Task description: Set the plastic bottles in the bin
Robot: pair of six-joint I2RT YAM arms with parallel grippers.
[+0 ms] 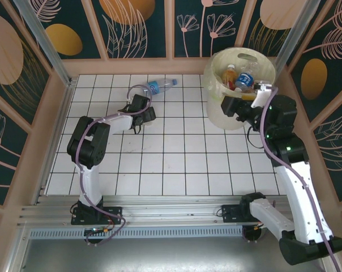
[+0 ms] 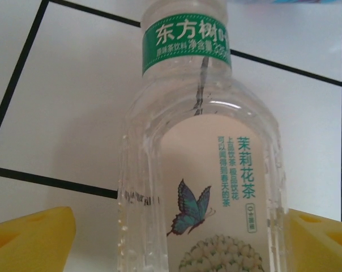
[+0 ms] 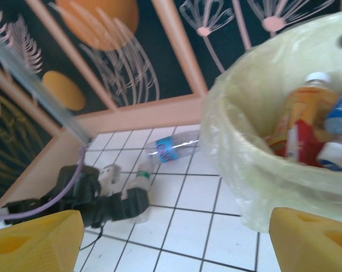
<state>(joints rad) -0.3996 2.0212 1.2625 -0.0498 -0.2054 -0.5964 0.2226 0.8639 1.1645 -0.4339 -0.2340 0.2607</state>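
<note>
We see our left gripper point(image 2: 179, 226) spread wide, its fingers point(image 2: 32, 238) on either side of a clear green-banded bottle point(image 2: 202, 141) on the tiles point(image 2: 63, 113). The left finger stands apart from it and the right one sits just at its edge. A blue-labelled bottle point(image 1: 159, 86) lies just beyond. Our right gripper point(image 3: 176, 238) is spread and empty, just beside the bin point(image 1: 225, 116), which holds several bottles point(image 1: 242, 79).

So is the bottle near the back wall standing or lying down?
Lying down: the bottle rests on its side on the tiles.
</note>
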